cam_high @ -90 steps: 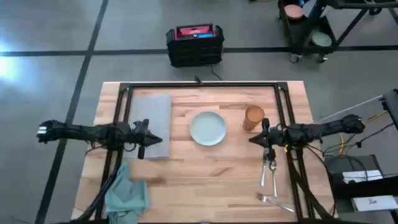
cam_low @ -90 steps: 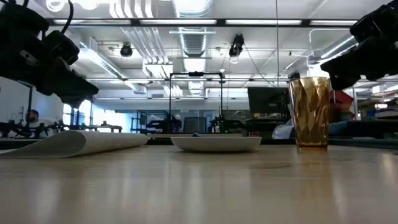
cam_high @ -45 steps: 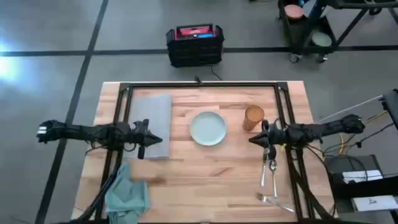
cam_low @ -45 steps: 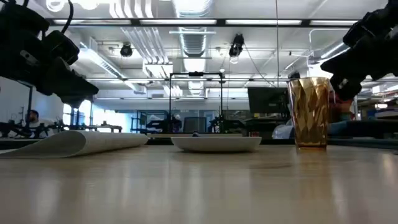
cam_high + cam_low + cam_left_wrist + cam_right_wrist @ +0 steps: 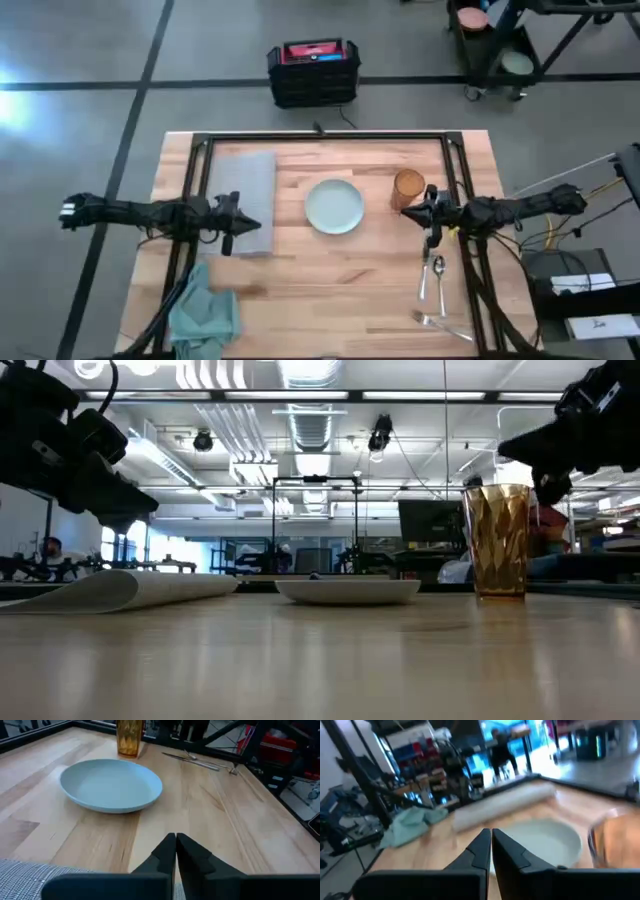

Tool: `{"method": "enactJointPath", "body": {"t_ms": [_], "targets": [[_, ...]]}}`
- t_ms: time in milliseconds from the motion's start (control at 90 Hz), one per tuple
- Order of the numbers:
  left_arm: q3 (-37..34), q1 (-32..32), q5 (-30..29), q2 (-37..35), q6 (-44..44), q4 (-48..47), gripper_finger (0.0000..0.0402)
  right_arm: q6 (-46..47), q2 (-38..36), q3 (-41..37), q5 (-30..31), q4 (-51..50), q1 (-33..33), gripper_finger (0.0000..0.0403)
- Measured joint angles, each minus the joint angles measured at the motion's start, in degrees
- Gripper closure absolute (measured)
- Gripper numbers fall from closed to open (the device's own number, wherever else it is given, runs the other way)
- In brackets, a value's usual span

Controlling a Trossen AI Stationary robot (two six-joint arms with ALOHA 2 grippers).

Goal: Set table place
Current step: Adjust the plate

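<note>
The grey woven place mat [image 5: 243,192] lies at the table's [image 5: 330,290] left, doubled over with a rounded fold [image 5: 120,590]. My left gripper [image 5: 254,226] hangs shut just above the mat's near right corner [image 5: 30,875], touching nothing. The pale round plate [image 5: 334,206] sits mid-table, and an amber glass [image 5: 408,188] stands to its right. My right gripper [image 5: 412,207] is shut, raised beside the glass [image 5: 498,540] on its near side, and holds nothing [image 5: 490,832].
A teal-green napkin [image 5: 205,312] lies crumpled at the near left corner. Cutlery [image 5: 432,278] lies near the right rail, with another piece [image 5: 442,324] closer to the front edge. Bare wood lies between the plate and the near edge.
My right gripper has risen and moved toward the far edge and a little left, closing in on the amber glass, and it has turned as it went. The cutlery stays on the table.
</note>
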Motion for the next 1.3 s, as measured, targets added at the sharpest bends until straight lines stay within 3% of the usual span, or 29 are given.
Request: {"method": "enactJointPath", "body": {"t_ms": [311,444,511,722,867,956,1067,1300], "targets": [[-0.02,0.02,-2.64,0.0,-0.51,3.2,0.0402,-5.85,9.14,0.0,1.7,8.66,-1.77,0.04],[0.0,-0.05,-3.69,0.19,-13.32,12.83,0.0402,-5.71,17.37,3.18,1.39,10.19,-3.25,0.04],[0.07,-0.03,-4.69,0.76,-15.04,16.12,0.0402,-5.36,22.7,6.49,0.63,9.66,-3.94,0.04],[0.11,-0.05,-7.25,4.16,-12.03,20.56,0.0402,-12.75,44.22,21.48,-2.11,-1.69,-6.57,0.04],[3.7,-0.05,-8.15,7.39,-7.69,16.43,0.0402,-19.95,58.68,33.47,-1.87,-12.25,-8.42,0.0401],[6.84,-0.05,-8.13,9.21,-7.41,11.89,0.0402,-20.41,64.3,39.24,-0.45,-20.4,-9.46,0.0401],[10.09,-0.14,-8.02,11.37,-7.3,7.79,0.0402,-20.52,67.37,42.27,-0.07,-22.77,-9.86,0.0401],[17.4,-0.19,-6.26,17.39,-6.01,1.69,0.0402,-18.46,73.35,47.75,-15.6,-21.44,-9.32,0.0401]]}}
